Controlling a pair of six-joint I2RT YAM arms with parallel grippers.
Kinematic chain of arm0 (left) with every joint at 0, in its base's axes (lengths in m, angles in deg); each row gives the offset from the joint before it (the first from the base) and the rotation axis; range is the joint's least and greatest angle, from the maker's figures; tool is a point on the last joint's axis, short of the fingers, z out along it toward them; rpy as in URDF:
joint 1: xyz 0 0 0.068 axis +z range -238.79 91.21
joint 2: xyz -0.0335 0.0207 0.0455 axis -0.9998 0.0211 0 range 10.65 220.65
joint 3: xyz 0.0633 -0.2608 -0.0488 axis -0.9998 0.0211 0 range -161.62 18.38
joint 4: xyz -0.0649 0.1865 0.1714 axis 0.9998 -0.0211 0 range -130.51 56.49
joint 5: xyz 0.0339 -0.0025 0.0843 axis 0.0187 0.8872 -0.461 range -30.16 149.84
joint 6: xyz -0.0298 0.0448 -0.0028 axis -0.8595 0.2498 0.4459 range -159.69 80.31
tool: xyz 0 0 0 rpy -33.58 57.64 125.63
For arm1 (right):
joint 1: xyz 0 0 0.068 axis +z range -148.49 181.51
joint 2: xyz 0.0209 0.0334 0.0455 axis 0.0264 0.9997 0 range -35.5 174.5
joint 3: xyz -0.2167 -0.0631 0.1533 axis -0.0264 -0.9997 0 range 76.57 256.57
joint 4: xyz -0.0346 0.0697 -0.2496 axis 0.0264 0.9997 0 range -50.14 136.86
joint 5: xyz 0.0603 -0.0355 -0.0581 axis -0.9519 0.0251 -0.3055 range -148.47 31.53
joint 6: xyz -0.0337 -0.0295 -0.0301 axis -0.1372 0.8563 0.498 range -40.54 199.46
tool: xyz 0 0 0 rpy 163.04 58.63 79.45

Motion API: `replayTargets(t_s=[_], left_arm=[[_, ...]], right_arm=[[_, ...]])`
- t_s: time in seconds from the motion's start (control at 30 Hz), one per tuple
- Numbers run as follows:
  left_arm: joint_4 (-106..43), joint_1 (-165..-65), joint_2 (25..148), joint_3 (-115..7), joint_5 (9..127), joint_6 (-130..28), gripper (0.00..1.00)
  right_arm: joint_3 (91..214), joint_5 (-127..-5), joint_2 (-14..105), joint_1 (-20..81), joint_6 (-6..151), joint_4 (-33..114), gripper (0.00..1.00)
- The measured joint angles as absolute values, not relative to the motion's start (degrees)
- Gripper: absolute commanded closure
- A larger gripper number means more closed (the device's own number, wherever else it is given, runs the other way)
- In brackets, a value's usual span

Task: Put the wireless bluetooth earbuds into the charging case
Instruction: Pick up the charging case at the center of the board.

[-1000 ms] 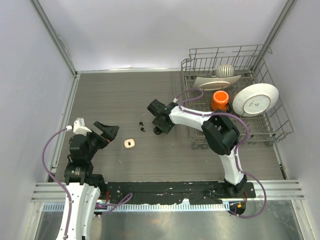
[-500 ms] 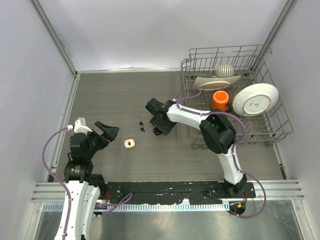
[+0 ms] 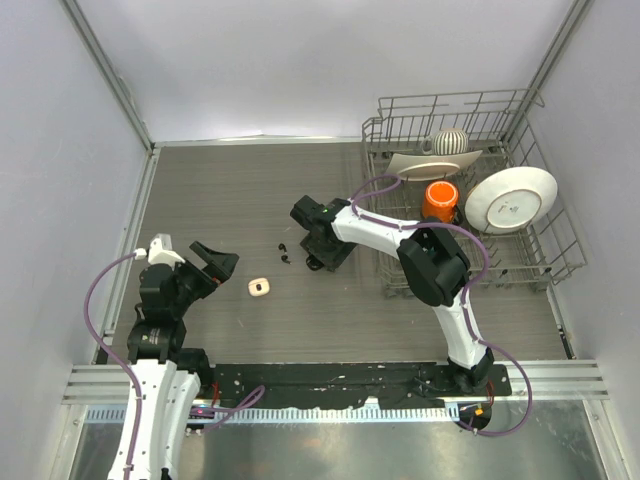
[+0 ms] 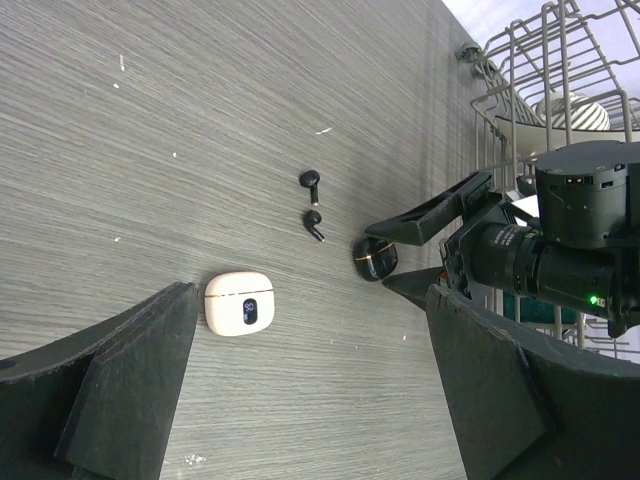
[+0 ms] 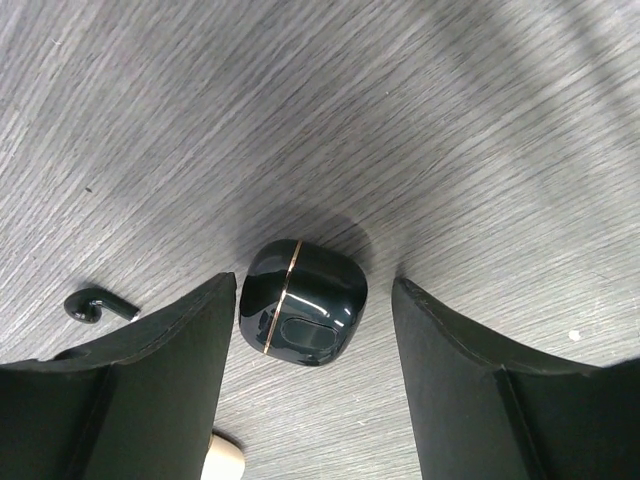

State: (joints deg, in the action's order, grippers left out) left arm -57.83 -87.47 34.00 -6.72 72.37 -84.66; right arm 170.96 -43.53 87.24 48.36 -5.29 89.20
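Two black earbuds point(image 3: 282, 247) point(image 3: 287, 259) lie loose on the grey table; the left wrist view shows them as well point(image 4: 310, 180) point(image 4: 314, 224), and one earbud point(image 5: 100, 306) shows beside my right fingers. A black charging case point(image 5: 303, 302) with a gold seam lies shut on the table between the spread jaws of my right gripper point(image 5: 312, 290) point(image 3: 318, 255), with a clear gap on its right side. A white charging case point(image 3: 260, 288) point(image 4: 238, 303), also shut, lies nearer my left gripper point(image 4: 310, 300) point(image 3: 215, 260), which hangs open above the table and holds nothing.
A wire dish rack point(image 3: 540, 250) fills the right side, holding a white plate point(image 3: 510, 198), an orange cup point(image 3: 440, 200) and a striped mug point(image 3: 450, 140). My right arm reaches leftward from in front of the rack. Walls close in the left, back and right.
My right gripper's jaws have widened around the black case, and its arm has edged slightly left. The left arm, the earbuds and the white case have not moved.
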Motion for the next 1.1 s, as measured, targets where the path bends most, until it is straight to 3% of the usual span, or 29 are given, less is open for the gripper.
replayTargets(t_s=[0.2,0.23,0.4,0.43,0.63,0.83,1.1], left_arm=[[-57.8,-87.5,34.0,-6.7,72.5,-84.4,0.0],[-57.8,-87.5,33.9,-6.7,72.6,-84.4,0.0],[-54.1,-87.5,29.5,-6.6,76.0,-84.5,0.0],[-51.9,-87.5,27.4,-6.3,77.2,-84.4,0.0],[-40.5,-87.5,19.6,-2.9,83.7,-85.4,0.0],[-29.5,-87.5,21.2,1.8,91.3,-89.2,0.0],[-18.7,-87.5,21.2,2.2,93.9,-90.3,0.0]], right_arm=[[171.2,-43.7,87.5,47.9,-6.5,90.2,0.48],[171.2,-43.7,87.5,47.9,-6.6,90.4,0.6],[171.2,-44.1,87.5,47.7,-7.3,90.4,0.85],[171.1,-44.2,87.5,47.7,-7.3,90.1,0.99],[169.1,-44.3,86.3,47.7,-6.3,88.0,0.99],[165.9,-44.1,83.0,47.9,-4.3,85.1,0.99],[160.2,-46.0,64.6,48.5,-7.8,75.3,0.99]])
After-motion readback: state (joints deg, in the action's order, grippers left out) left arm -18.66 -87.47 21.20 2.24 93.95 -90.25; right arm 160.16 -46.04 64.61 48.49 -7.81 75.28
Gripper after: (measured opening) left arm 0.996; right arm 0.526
